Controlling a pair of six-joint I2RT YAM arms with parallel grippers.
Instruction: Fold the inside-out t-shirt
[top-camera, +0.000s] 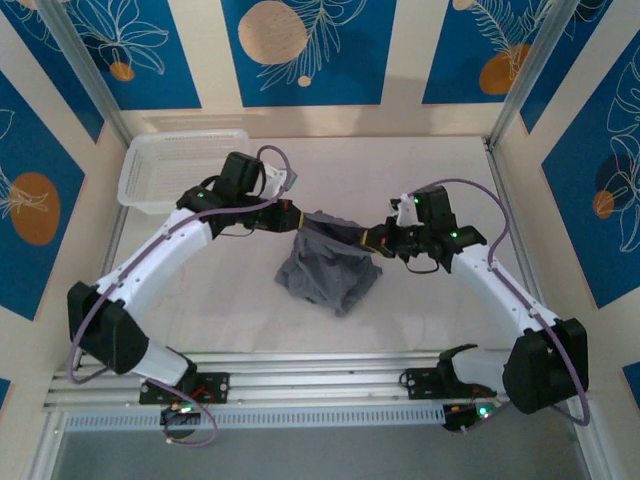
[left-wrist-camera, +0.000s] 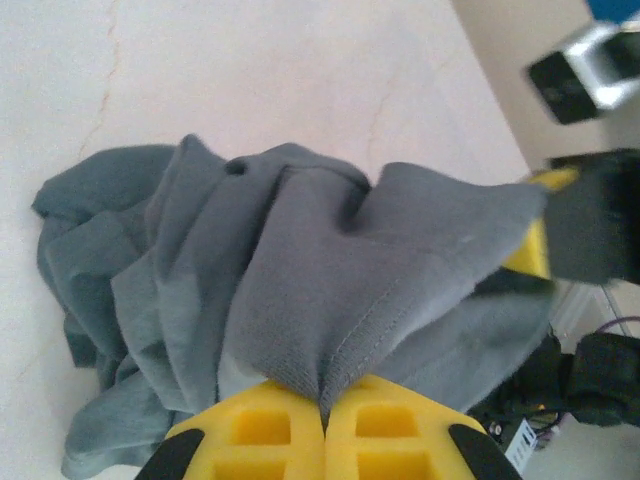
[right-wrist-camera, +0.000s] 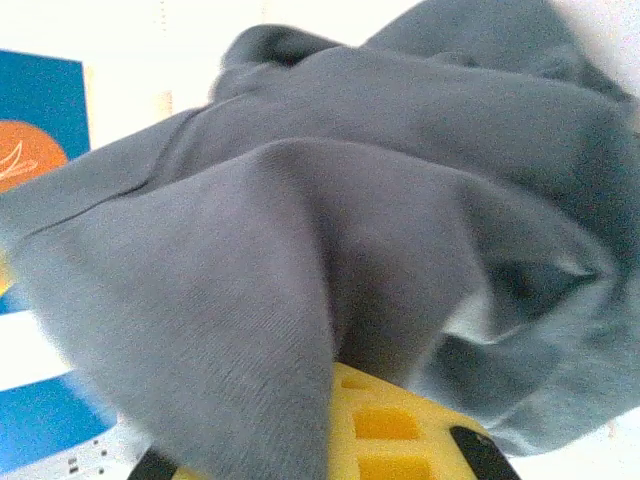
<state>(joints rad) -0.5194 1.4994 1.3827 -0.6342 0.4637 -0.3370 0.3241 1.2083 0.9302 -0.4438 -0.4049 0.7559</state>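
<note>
At the far left corner of the desk (top-camera: 440, 170), a white mesh-sided basket (top-camera: 183, 165) is sitting well apart from the cloth. The left arm (top-camera: 165, 245) is reaching in from the left toward the middle. The left jaws are pressing fully together on the inside-out t-shirt (top-camera: 330, 265), clamping a stitched fold of it. In the left wrist view the two yellow fingers (left-wrist-camera: 260, 430) are meeting with no gap, and the slate-grey t-shirt (left-wrist-camera: 300, 270) is fanning out from between them. The t-shirt is lying near the middle of the desk, between the two arms. Its upper edge is being held off the surface and is stretching across from one grip to the other, while the rest is hanging down and bunching in a crumpled heap on the desk, on the side nearer the arm bases. The right arm (top-camera: 495, 285) is reaching in from the right, and the right jaws are clamping the opposite end of that raised edge. The left wrist view is showing a yellow fingertip (left-wrist-camera: 528, 255) of theirs pinching a corner of the cloth. In the right wrist view the t-shirt (right-wrist-camera: 350, 220) is draping over one yellow finger (right-wrist-camera: 390, 430), hiding where the pads meet.
</note>
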